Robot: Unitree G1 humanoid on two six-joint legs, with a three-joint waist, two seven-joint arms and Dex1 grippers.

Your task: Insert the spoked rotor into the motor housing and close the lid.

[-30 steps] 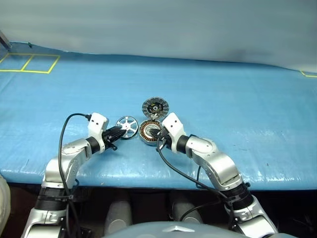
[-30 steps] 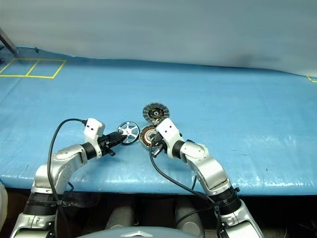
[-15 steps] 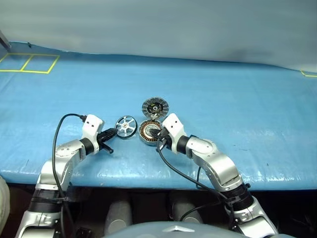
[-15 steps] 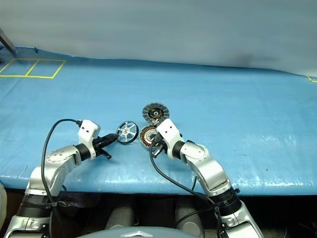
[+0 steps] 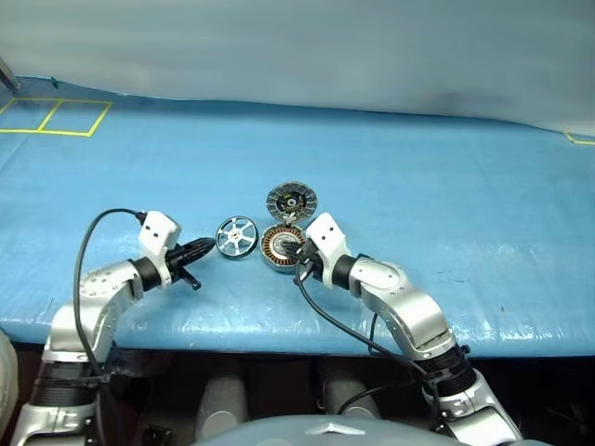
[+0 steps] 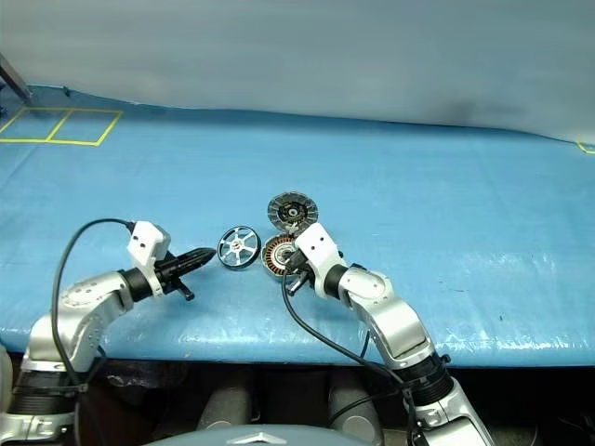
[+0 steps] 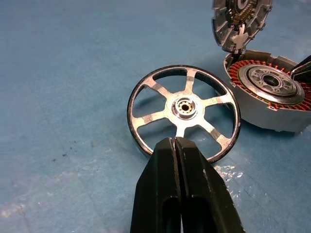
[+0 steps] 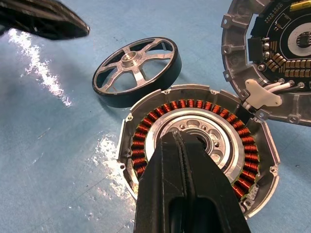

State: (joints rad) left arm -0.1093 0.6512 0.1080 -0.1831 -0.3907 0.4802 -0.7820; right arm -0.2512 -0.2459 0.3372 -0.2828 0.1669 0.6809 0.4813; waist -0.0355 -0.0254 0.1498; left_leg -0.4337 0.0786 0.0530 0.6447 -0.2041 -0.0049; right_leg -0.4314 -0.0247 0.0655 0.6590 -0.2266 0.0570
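Nothing is seated yet: spoked rotor (image 7: 183,108) is lying beside motor housing (image 8: 197,148), lid (image 5: 292,200) standing open, left tool (image 7: 176,145) and right tool (image 8: 182,145) both pinched closed, holding nothing

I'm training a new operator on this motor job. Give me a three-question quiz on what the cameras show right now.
1. True or false: the rotor already sits inside the housing.
2. Where does the lid stand? A) shut over the windings B) swung open behind the housing C) in the left gripper
3. Fill in: the right gripper, fingers shut, rests over the housing's ____.

Key: 1 false, it lies on the table beside the housing. 2 B. 3 hub.
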